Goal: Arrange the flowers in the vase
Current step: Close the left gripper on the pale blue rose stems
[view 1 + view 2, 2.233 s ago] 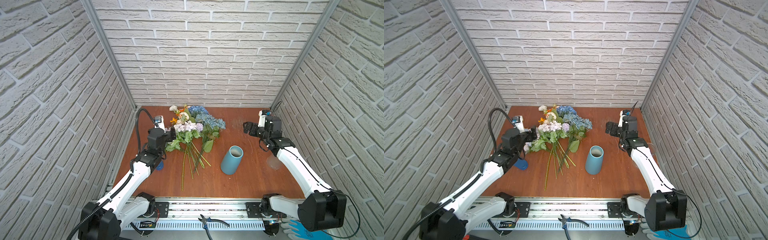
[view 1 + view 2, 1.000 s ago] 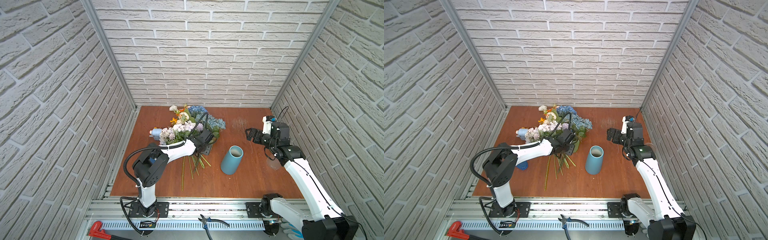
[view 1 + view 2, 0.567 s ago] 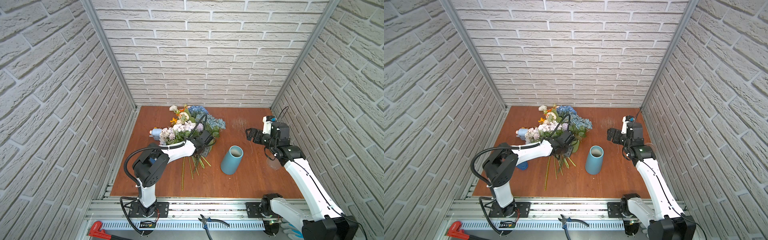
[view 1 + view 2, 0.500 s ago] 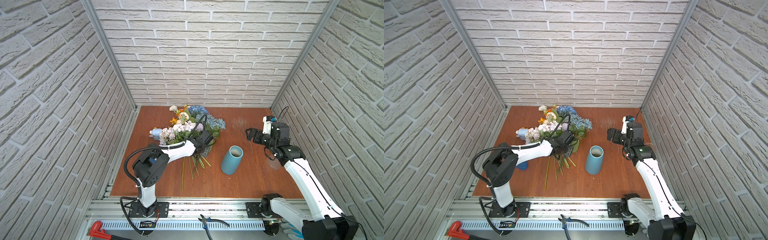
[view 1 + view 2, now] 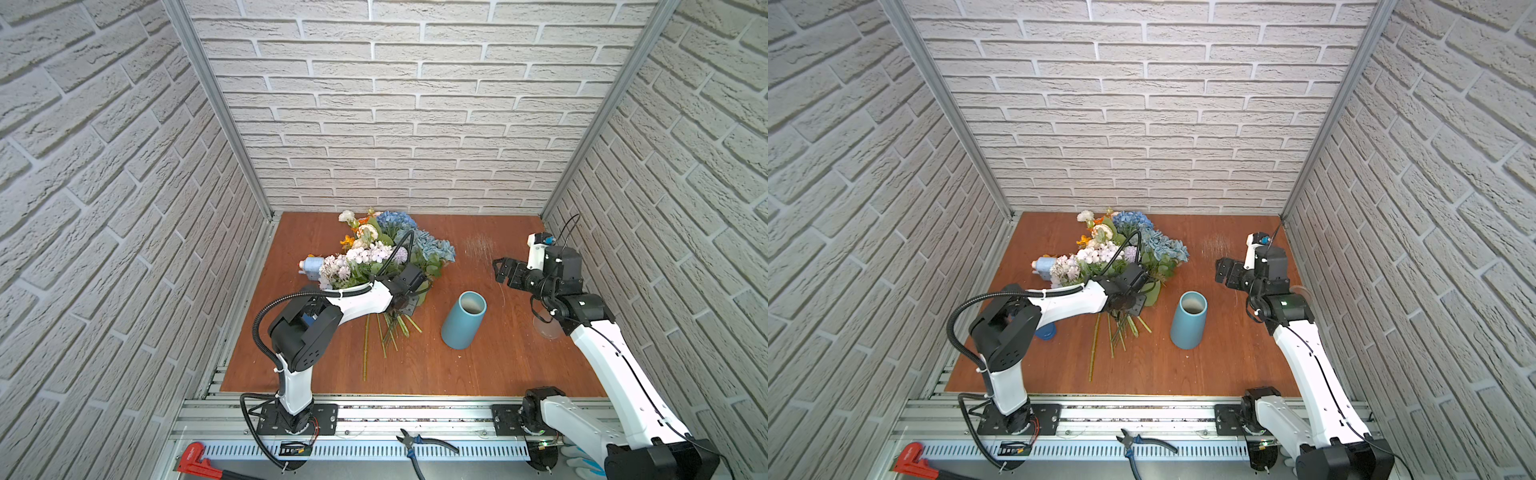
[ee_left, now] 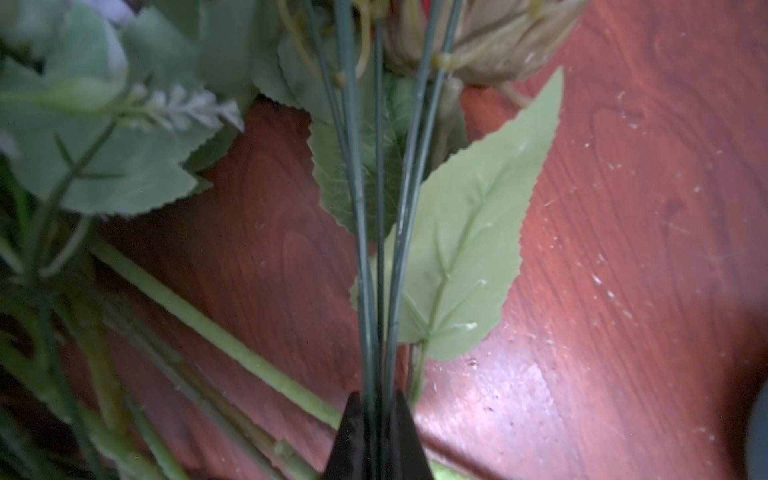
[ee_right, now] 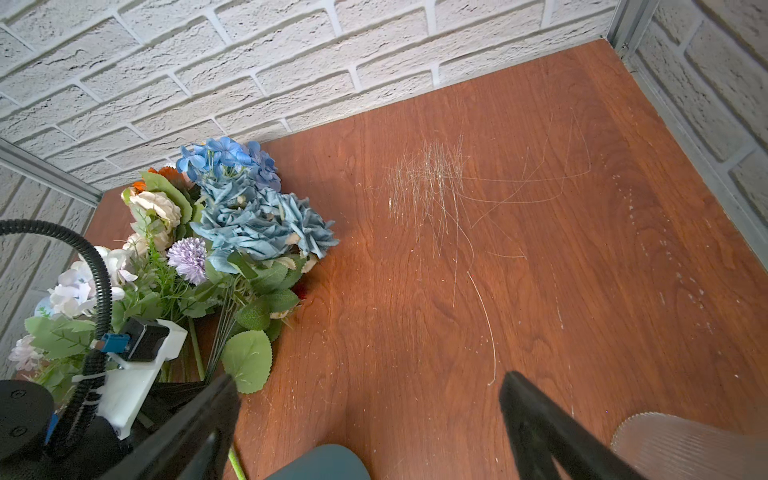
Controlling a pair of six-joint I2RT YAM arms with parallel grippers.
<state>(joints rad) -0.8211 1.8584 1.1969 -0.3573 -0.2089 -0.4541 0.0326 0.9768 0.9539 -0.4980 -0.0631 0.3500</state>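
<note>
**Bright, even top views; dim, partly blurred left wrist close-up.**
Both top views show soft shadows on the reddish-brown wooden desk [image 5: 498, 365]. The left wrist view is dark: thin green flower stems [image 6: 376, 357] are sharp, serrated green leaves [image 6: 104, 174] blurred, glare on the desk.

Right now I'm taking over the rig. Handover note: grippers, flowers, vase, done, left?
Left gripper: shut on a few thin stems in the pile.
Right gripper: open, empty, held above the table to the right of the vase.
Flowers: heaped on the table at the back.
Vase: standing, no flowers in it.
Done: first grasp.
Left: lift, insert, repeat for every bunch.
</note>
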